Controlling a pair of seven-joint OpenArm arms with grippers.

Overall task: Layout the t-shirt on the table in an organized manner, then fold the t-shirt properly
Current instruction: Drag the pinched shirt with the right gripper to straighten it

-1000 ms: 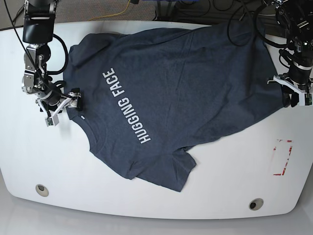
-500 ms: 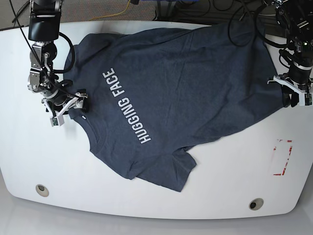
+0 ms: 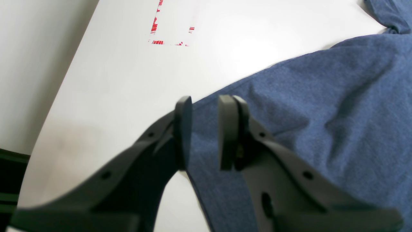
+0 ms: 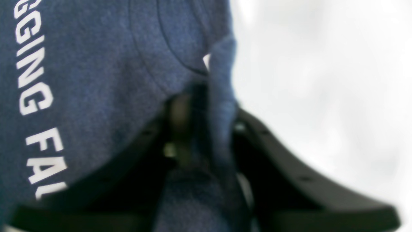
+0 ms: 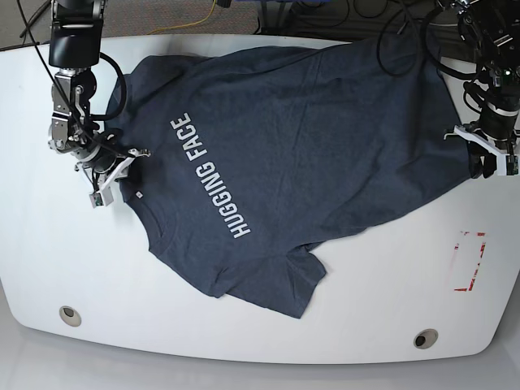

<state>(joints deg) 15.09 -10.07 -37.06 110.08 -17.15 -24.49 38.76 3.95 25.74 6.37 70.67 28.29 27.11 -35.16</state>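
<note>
The dark navy t-shirt [image 5: 284, 146] lies spread on the white table [image 5: 366, 309] with the letters "HUGGING FACE" facing up. One sleeve points toward the front edge. At the left of the base view, my right gripper [image 5: 114, 171] is shut on the collar edge. The right wrist view shows that fabric [image 4: 96, 64] bunched between the right gripper's [image 4: 206, 129] fingers. Over at the base view's right, my left gripper [image 5: 487, 158] is shut on the shirt's hem corner. In the left wrist view the hem [image 3: 322, 112] passes between the left gripper's [image 3: 204, 132] narrow-set fingers.
A red tape rectangle [image 5: 470, 262] marks the table at the front right, also seen as the red tape [image 3: 170, 29] in the left wrist view. Two round grommet holes [image 5: 71, 314] [image 5: 424, 338] sit near the front edge. Cables [image 5: 325, 16] lie behind the table.
My right gripper slid a little onto the collar and went from wide open to shut on it. The left gripper and the hem corner stayed put.
</note>
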